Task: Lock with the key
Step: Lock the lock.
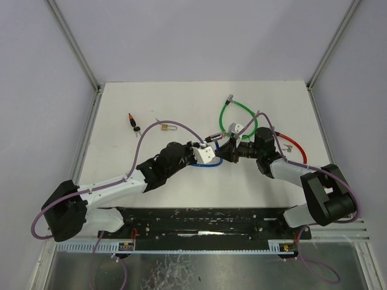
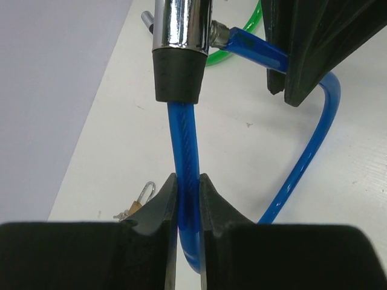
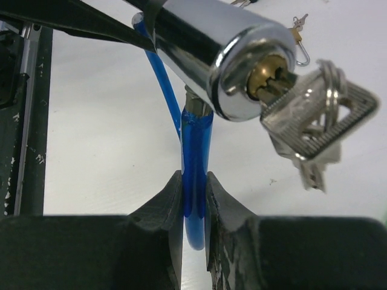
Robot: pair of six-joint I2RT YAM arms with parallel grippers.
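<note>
The key (image 3: 284, 112) is stuck in the keyhole, so start at your right gripper (image 3: 195, 178) and look out from there. Its jaws are nearly closed and they pinch the blue cable (image 3: 196, 145) tight. That short piece of cable goes straight up from the jaws into the side of the shiny lock barrel (image 3: 205, 48). The barrel is long and lies slanted in the right wrist view, from far up on the left down to near on the right. The keyhole is on the near end. The key pokes out of it, above the jaws and off to their right. A ring (image 3: 332, 96) and a spare key (image 3: 311, 166) hang from it.

Now look at your left gripper (image 2: 187, 181). It is shut on the blue cable too. From its jaws the cable runs straight up into a black collar (image 2: 178, 72) at the other end of the barrel. So the barrel's long line points away from the left gripper, and the key is at the far end, out of its sight.

I think the right gripper is the nearer one to the key. Both grippers are busy, though. One must let go before you can turn the key. Turn it around the barrel's long line, not sideways, or it may bend or slip.
</note>
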